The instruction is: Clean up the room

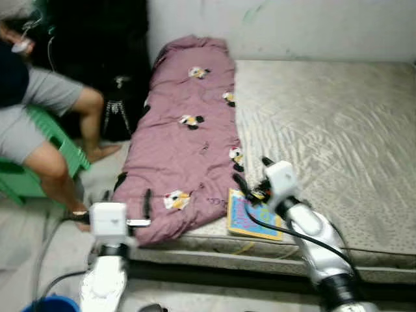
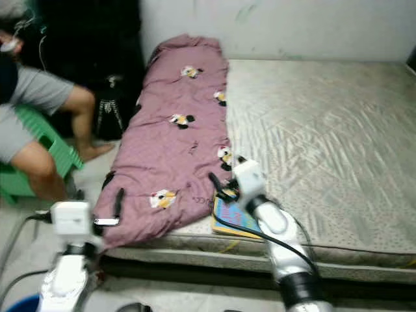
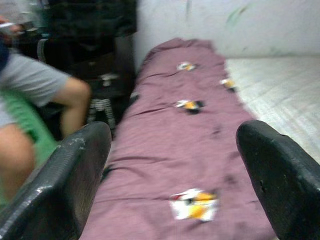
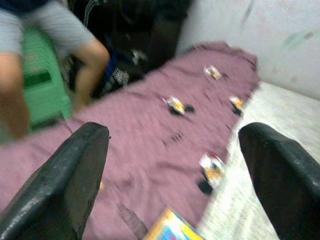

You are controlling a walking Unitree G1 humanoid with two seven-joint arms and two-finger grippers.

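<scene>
Beside book (image 1: 252,214), right hand (image 1: 250,175) open

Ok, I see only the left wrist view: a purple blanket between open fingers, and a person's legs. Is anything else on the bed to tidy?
Observer: Yes, a colourful book lies near the front edge of the mattress, beside the blanket.
Operator: And the other arm?
Observer: The right gripper hovers near the book but well above it, fingers open.
Operator: Where is mine, seen from the head?
Observer: The left gripper is at the blanket's near corner.
</scene>
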